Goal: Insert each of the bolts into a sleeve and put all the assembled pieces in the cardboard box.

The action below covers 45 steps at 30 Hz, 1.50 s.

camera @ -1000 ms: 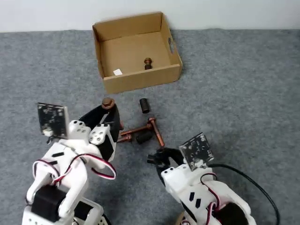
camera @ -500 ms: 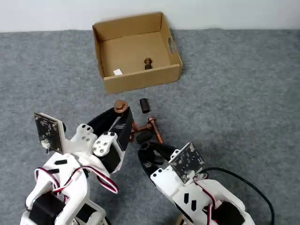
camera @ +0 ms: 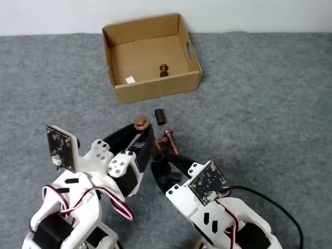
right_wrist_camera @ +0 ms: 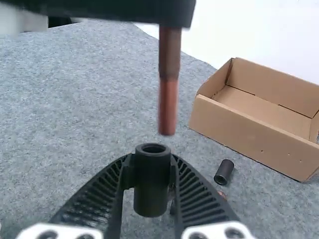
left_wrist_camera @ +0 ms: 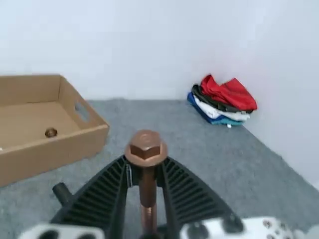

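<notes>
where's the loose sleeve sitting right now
High view: the loose sleeve lies on the carpet just in front of the box, right of the head of the bolt in the left claw.

Table bolts (camera: pixel 169 139) partly hidden under right arm (camera: pixel 205 188); boxed piece (camera: pixel 164 69) indistinct

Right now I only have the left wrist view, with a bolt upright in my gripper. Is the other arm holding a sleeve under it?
Observer: Yes, the right gripper is shut on a black sleeve, upright, bore facing the bolt.
Operator: Is the tip inside yet?
Observer: No, the bolt's tip hangs above the bore, apart from it and slightly off centre.
Operator: More bolts waiting?
Observer: At least one loose bolt lies on the carpet just beyond the right gripper.
</notes>
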{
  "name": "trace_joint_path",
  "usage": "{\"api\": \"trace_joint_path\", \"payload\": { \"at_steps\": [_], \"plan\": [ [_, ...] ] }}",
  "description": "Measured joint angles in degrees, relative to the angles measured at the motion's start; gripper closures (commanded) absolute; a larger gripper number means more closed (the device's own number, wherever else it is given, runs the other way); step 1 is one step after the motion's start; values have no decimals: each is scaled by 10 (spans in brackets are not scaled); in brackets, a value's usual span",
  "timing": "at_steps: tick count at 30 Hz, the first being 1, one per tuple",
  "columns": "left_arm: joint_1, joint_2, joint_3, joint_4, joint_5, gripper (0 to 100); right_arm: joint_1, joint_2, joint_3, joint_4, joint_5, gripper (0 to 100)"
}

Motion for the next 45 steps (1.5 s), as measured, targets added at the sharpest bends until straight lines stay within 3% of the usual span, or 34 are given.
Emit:
{"api": "trace_joint_path", "payload": {
  "at_steps": [13, 24, 32, 42, 45],
  "plan": [
    [6, 0, 0, 42, 0, 995, 0, 0, 0, 0, 0, 991],
    [47, -7, 38, 146, 0, 991, -4, 2, 2, -21, 2, 991],
    [40, -8, 50, 157, 0, 768, -3, 2, 11, -21, 2, 991],
    [34, -7, 33, 192, 0, 769, -3, 2, 13, -21, 3, 991],
    [17, -7, 5, 192, -3, 831, 1, 1, 13, -23, 2, 991]
  ]
}}
